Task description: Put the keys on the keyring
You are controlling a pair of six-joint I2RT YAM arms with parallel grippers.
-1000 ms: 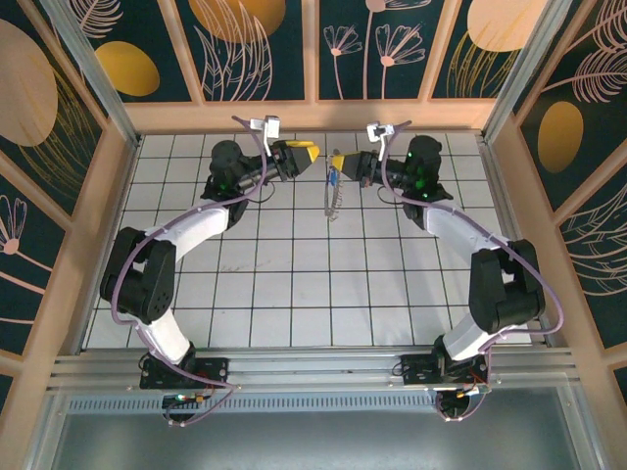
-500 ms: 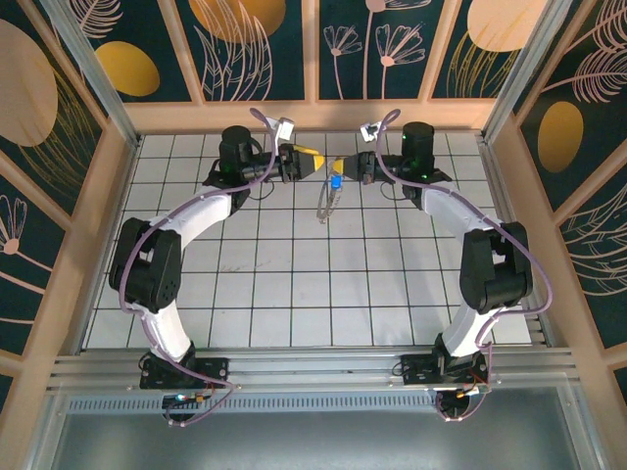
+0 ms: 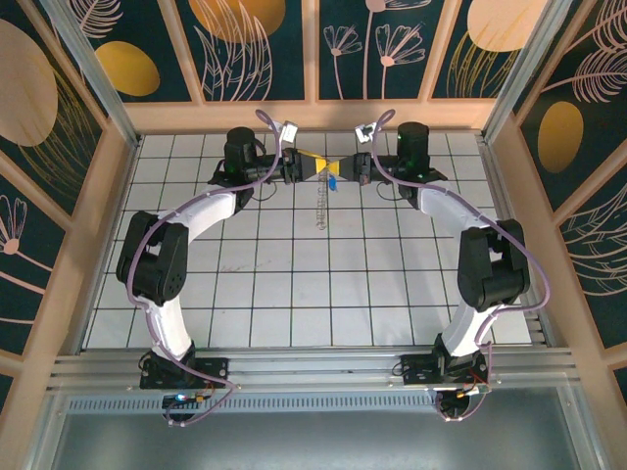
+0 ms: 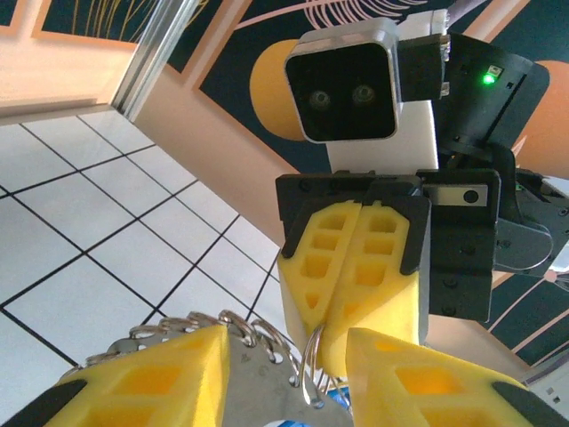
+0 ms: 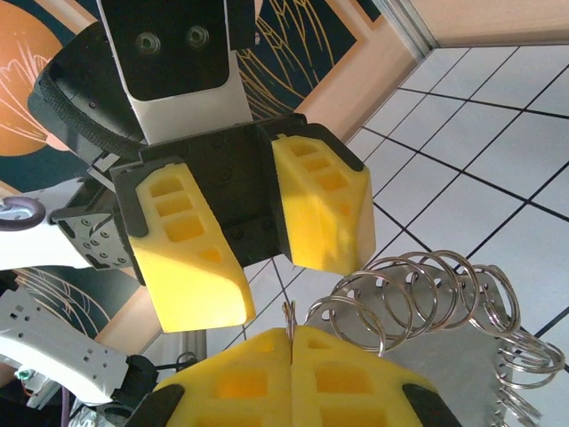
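My two grippers meet tip to tip above the far middle of the tiled floor. The right gripper (image 3: 339,168) (image 5: 292,336) is shut on a thin wire ring at the top of the keyring (image 3: 320,204). The keyring's silvery coils (image 5: 427,289) hang beside its fingers. The left gripper (image 3: 317,168) (image 4: 286,356) faces it with jaws apart, one on each side of the keyring's rings and grey plate (image 4: 253,374), not closed on them. The blue-headed key (image 3: 334,181) hangs just under the right fingertips, and in the left wrist view it is a blue sliver (image 4: 341,396).
White tiled floor (image 3: 294,284) is boxed in by wooden rails and patterned panels (image 3: 313,49) close behind the grippers. Both arms arch in from the near corners, leaving open tiles between them. The aluminium rail (image 3: 313,367) carries the bases.
Both grippers have moved down a little and slightly closer together until their tips nearly touch. The keyring swung with the right gripper and now hangs edge-on. The left jaws have narrowed a little.
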